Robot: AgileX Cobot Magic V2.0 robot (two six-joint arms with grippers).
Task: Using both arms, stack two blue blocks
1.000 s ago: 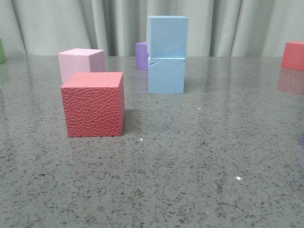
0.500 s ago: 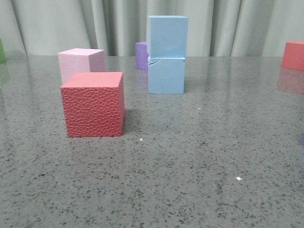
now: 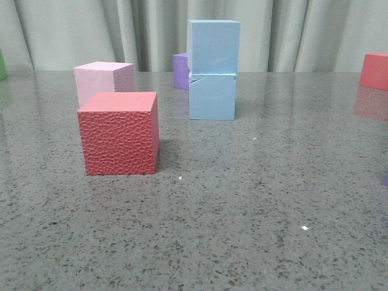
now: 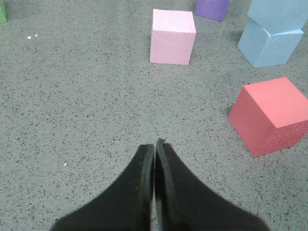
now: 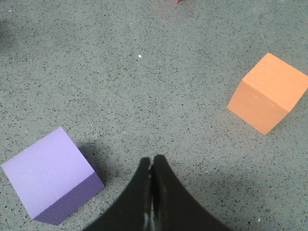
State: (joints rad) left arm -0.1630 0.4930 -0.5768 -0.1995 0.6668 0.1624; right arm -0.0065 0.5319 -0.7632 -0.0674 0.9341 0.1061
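Grey speckled surface [image 3: 242,200] with a pale curtain [image 3: 85,30] behind it. We see the two blue blocks already stacked: upper blue block [image 3: 213,46] sits on lower blue block [image 3: 212,96], which has a small crack at its top edge. In the left wrist view the upper one looks twisted a little against the lower one, but it rests fully on top. We judge the task done; nothing left except perhaps parking the arms.

Left gripper [image 4: 155,147] hangs above bare surface, its fingers pressed together and holding nothing. The stack is well apart from those fingers, far ahead and off to one side, beyond the red block [image 4: 270,115]; the pink block [image 4: 172,36] lies far ahead of the fingertips.

Right gripper [image 5: 152,161] also has its fingers pressed together, empty. No blue block shows near it; we only see a purple block [image 5: 50,174] just beside the fingers and an orange block [image 5: 267,92] farther off on the other side.

Neither arm shows in the front view.
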